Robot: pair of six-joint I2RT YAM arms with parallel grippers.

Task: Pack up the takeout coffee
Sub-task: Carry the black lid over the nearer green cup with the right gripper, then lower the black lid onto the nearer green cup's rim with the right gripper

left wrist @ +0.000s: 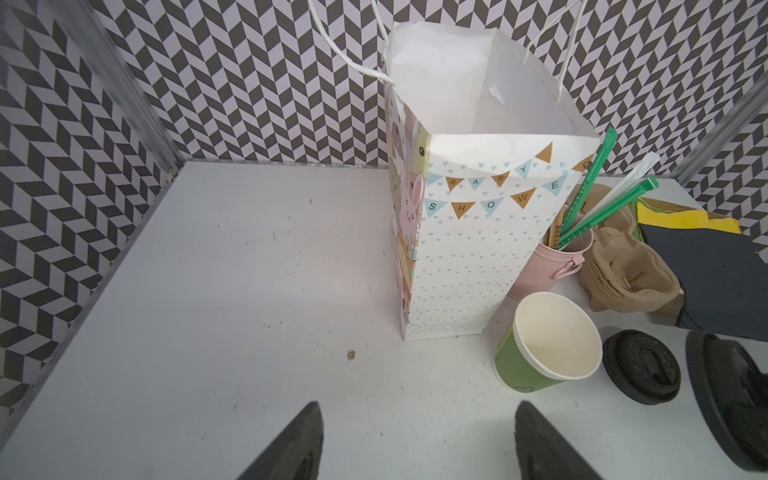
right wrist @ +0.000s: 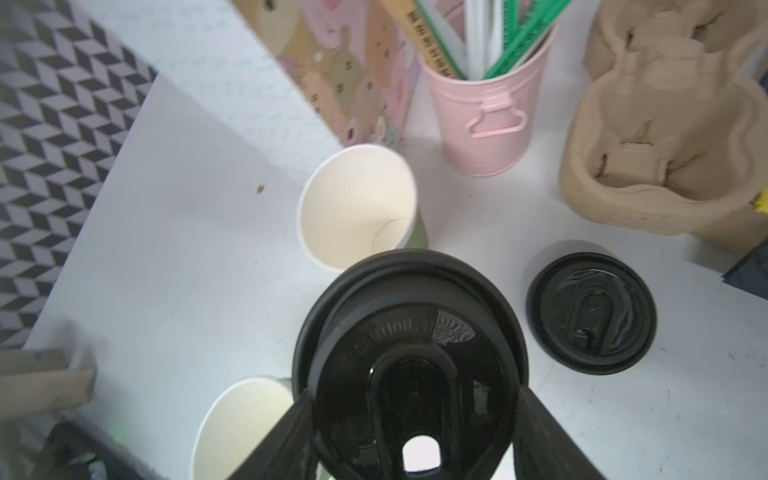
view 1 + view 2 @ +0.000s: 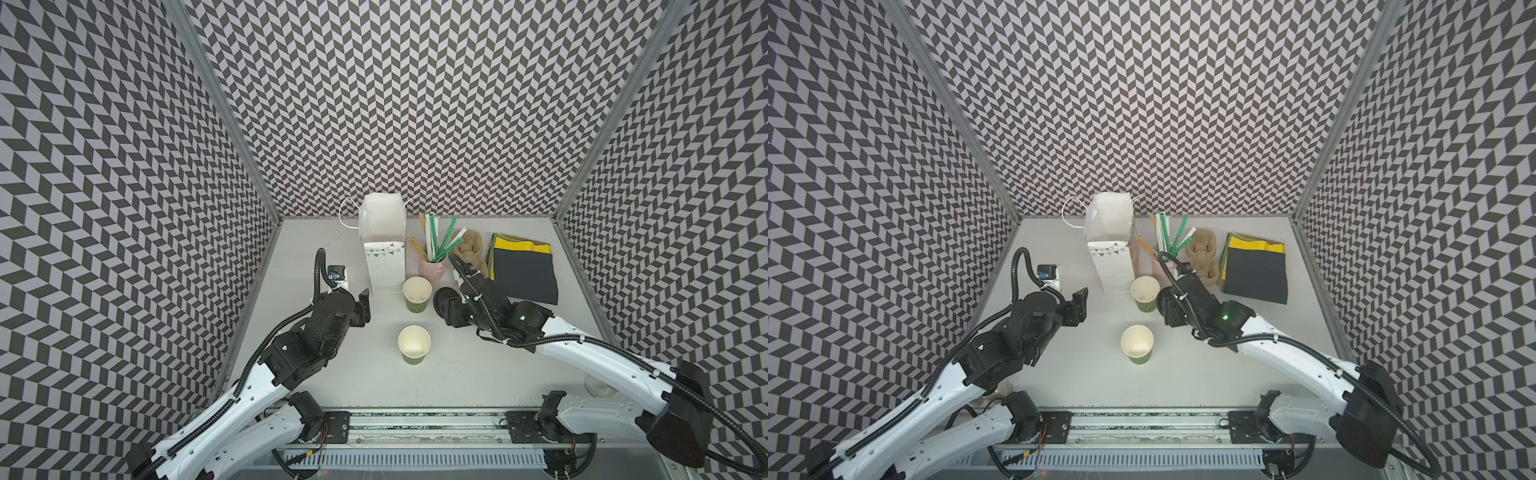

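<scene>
Two green paper cups with cream insides stand open-topped on the white table, one by the bag (image 3: 417, 293) (image 2: 357, 208) and one nearer the front (image 3: 414, 343) (image 3: 1137, 341). Neither shows which is the takeout coffee. My right gripper (image 2: 413, 399) (image 3: 449, 307) is shut on a round black lid (image 2: 409, 332) by its edges, raised just right of the far cup. A second black lid (image 2: 590, 316) (image 1: 642, 365) lies flat on the table. My left gripper (image 1: 417, 409) (image 3: 365, 309) hangs open and empty, left of the bag.
A tall white paper bag (image 3: 386, 266) stands open at the back. Right of it are a pink cup of straws (image 3: 432, 266), brown pulp cup carriers (image 2: 665, 145) and a stack of dark and yellow napkins (image 3: 523, 270). Patterned walls enclose three sides.
</scene>
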